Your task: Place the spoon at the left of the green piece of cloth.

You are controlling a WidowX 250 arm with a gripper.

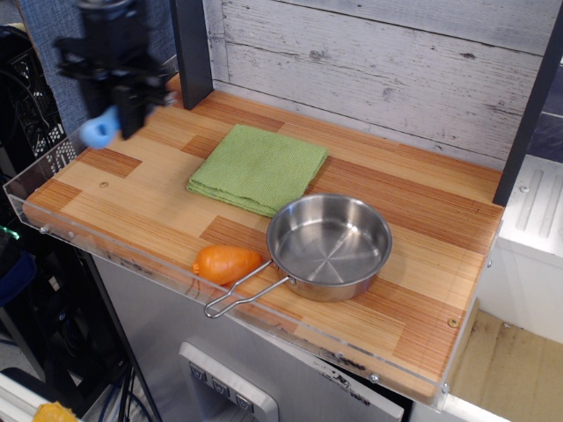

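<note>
a: gripper (113, 119)?
b: clenched on the spoon (99, 131), hanging above the wooden table's (422, 229) far left end.
a: and the green piece of cloth (259, 167)?
b: flat, well to the spoon's right; steel pan (329, 243) and orange carrot (226, 263) sit nearer the front.

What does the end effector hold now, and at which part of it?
The end effector holds the spoon; its light blue end hangs out below. Which part is gripped cannot be told.
</note>
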